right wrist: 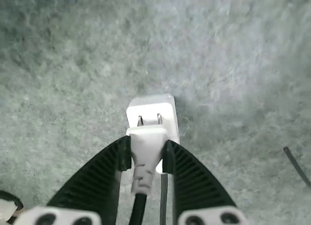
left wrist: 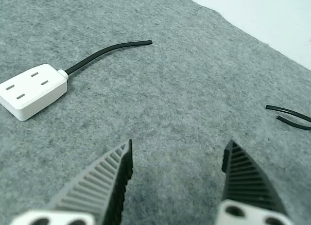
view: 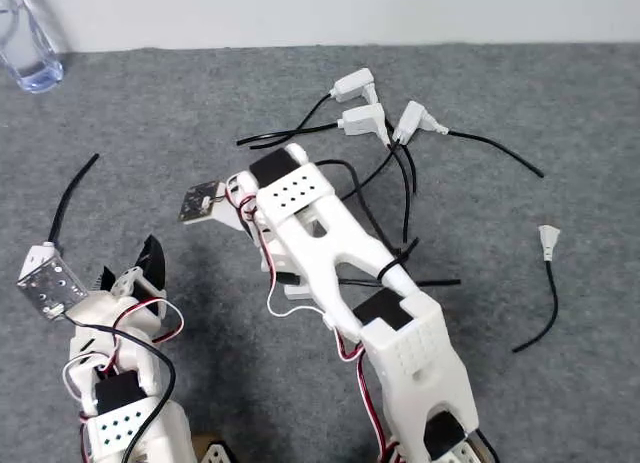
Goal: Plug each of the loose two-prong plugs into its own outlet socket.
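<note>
Two-prong plug [right wrist: 146, 136], white, clenched between the right gripper [right wrist: 146, 148] jaws, its prongs against a white outlet socket [right wrist: 151, 105] on the grey felt tabletop [right wrist: 233, 64], left gripper [left wrist: 180, 145] jaws spread wide above the felt, second socket [left wrist: 31, 91] with black cord [left wrist: 107, 51] near it.

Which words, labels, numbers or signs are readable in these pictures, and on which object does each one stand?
None can be read.
The white outlet socket shows only plain slots, no print.
The white plug in the right hand and the outlet socket at its prongs look blank.
The loose plugs in the high view are too small to show any marking.
</note>
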### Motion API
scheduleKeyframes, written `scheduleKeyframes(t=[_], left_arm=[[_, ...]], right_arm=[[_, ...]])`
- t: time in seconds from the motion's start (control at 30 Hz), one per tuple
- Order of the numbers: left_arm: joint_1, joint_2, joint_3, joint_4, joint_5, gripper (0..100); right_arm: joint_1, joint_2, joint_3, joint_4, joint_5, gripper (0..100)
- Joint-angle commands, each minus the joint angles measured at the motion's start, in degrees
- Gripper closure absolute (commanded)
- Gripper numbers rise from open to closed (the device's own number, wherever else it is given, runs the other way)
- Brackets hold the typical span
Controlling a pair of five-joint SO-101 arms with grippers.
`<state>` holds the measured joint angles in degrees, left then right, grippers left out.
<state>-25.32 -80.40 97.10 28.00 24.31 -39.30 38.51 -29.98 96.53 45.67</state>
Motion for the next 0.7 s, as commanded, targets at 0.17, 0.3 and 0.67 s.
scheduleKeyframes(t=[0.17,0.3,0.67], left_arm=[[-0.4,-0.5,-0.3,0.2,-0.7,71],[-0.4,-0.5,-0.3,0.2,-0.8,71],[-0.3,-0.5,-0.3,0.2,-0.8,71]], right_arm=[[-3.5,9.5,-0.2,-3.8,-1.5,99.0],[-3.1,9.9,-0.2,-3.5,-1.5,99.0],[0.1,9.7,-0.5,-0.7,-1.3,99.0]])
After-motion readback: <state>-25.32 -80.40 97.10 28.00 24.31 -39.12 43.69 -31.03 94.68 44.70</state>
